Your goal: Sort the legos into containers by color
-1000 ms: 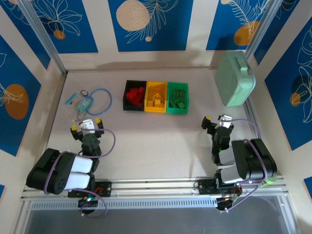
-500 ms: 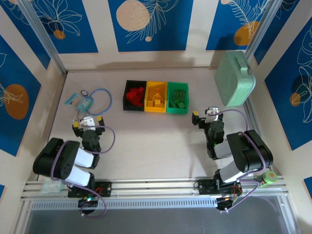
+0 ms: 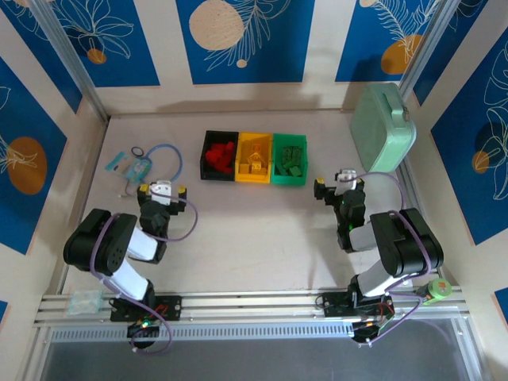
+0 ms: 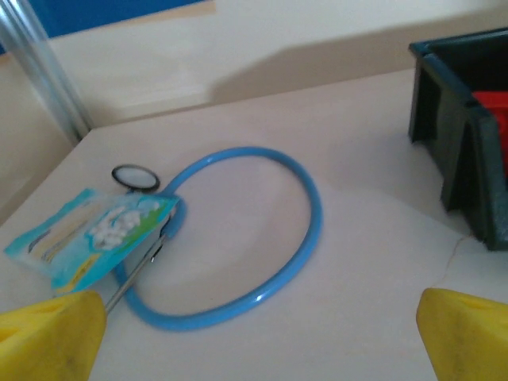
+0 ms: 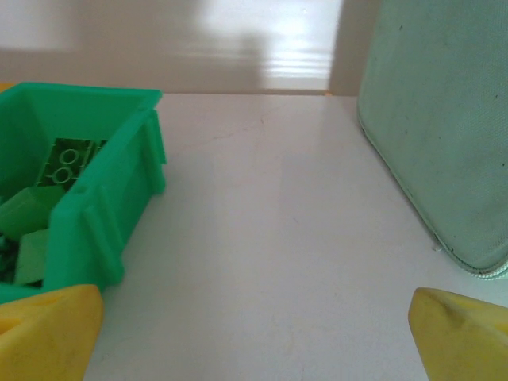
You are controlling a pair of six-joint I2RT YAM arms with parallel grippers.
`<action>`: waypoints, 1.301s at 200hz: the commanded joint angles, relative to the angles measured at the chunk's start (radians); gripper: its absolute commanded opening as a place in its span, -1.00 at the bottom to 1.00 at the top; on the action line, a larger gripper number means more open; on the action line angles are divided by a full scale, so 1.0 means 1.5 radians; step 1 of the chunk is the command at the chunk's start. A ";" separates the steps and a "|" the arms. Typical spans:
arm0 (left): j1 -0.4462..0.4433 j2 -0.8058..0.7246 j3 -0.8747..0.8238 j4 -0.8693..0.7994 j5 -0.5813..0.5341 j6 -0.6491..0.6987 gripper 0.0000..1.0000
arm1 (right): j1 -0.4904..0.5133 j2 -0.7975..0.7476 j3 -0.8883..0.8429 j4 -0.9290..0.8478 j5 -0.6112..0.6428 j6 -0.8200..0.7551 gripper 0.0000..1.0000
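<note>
On the counter, the yellow bin holds yellow legos and touches the black bin of red legos on its left and the green bin of green legos on its right, while the left jaws, nearer and left of it, and the right jaws, nearer and right, both stand released and empty.

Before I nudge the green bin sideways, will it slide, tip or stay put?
The green bin looks like light plastic on a smooth table, so it would probably slide; low and wide, it seems unlikely to tip. It sits right beside the yellow bin, which may shift too. The green legos inside lie loose and could jostle.
</note>
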 commanded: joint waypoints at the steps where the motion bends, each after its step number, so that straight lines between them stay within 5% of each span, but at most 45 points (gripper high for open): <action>1: -0.004 0.003 0.008 0.007 0.024 0.024 1.00 | -0.026 -0.007 0.058 -0.120 -0.018 0.038 0.98; 39: 0.000 -0.009 0.036 -0.055 0.018 0.016 1.00 | -0.062 -0.014 0.079 -0.175 -0.058 0.069 0.98; 74: 0.059 -0.031 0.122 -0.259 0.065 -0.050 1.00 | -0.058 -0.014 0.078 -0.173 -0.054 0.066 0.98; 260: 0.070 -0.032 0.111 -0.239 0.047 -0.067 1.00 | -0.058 -0.014 0.078 -0.172 -0.053 0.065 0.98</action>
